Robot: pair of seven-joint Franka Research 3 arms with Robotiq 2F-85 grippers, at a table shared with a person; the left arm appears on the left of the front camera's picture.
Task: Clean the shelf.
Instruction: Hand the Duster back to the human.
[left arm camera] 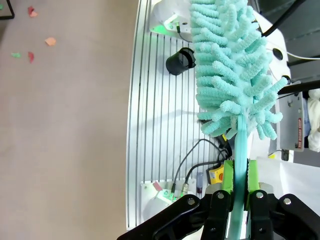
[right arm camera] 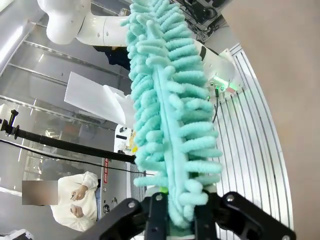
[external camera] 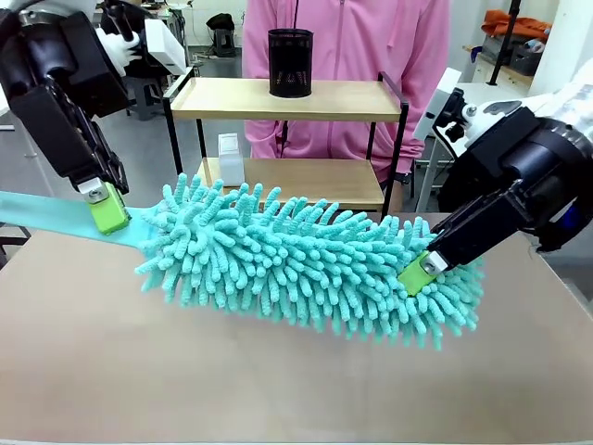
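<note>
A fluffy teal duster [external camera: 306, 264] hangs lengthwise above the table, carried at both ends. My left gripper [external camera: 109, 209] is shut on its flat teal handle; in the left wrist view the green pads [left arm camera: 228, 176] press the handle from both sides, with the gripper [left arm camera: 240, 175] below the duster head [left arm camera: 230, 65]. My right gripper [external camera: 419, 273] is shut on the far end of the fluffy head, and in the right wrist view that gripper [right arm camera: 175, 210] has its fingers buried in the duster [right arm camera: 170, 100]. The shelf [external camera: 232, 97] stands behind the duster at the table's far side.
A black mesh cup [external camera: 290, 62] stands on the shelf's top board, and a small clear container [external camera: 230, 158] on the lower board. A person in a pink top [external camera: 343, 37] stands right behind the shelf. Small coloured scraps [left arm camera: 50, 41] lie on the brown table [external camera: 185, 371].
</note>
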